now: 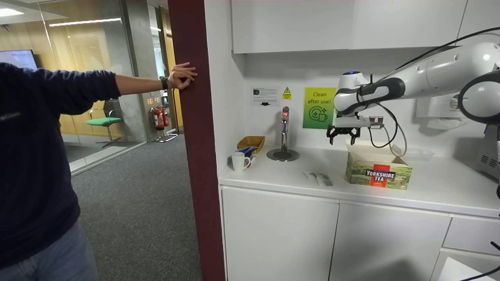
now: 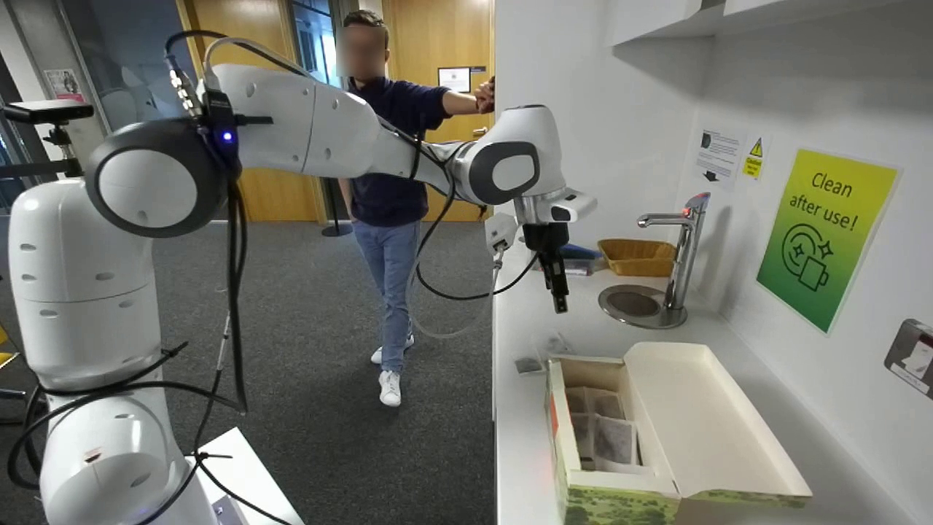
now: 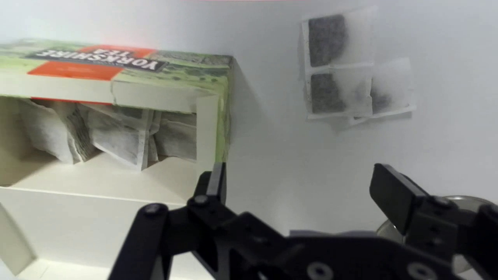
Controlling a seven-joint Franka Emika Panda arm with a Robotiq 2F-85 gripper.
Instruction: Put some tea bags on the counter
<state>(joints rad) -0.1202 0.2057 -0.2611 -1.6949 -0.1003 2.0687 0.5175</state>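
Note:
Several pale flat tea bags (image 1: 323, 179) lie loose on the white counter (image 1: 281, 177), beside the box; they overlap in the wrist view (image 3: 327, 39). The open yellow-green box (image 1: 357, 175) stands on the counter with its lid folded back; more tea bags (image 2: 612, 437) are inside it, also visible in the wrist view (image 3: 116, 136). My gripper (image 1: 342, 141) is open and empty, pointing down above the counter. In the wrist view the gripper (image 3: 297, 171) has its left finger over the box's end edge and its right finger over bare counter.
A metal tap (image 1: 284, 132) with a round drain stands behind the gripper. A white mug (image 1: 239, 162) and a wicker basket (image 1: 254, 143) stand at the counter's far end. Wall cabinets (image 1: 293, 25) hang above. A person (image 2: 390, 146) stands beyond the counter, one hand on the post.

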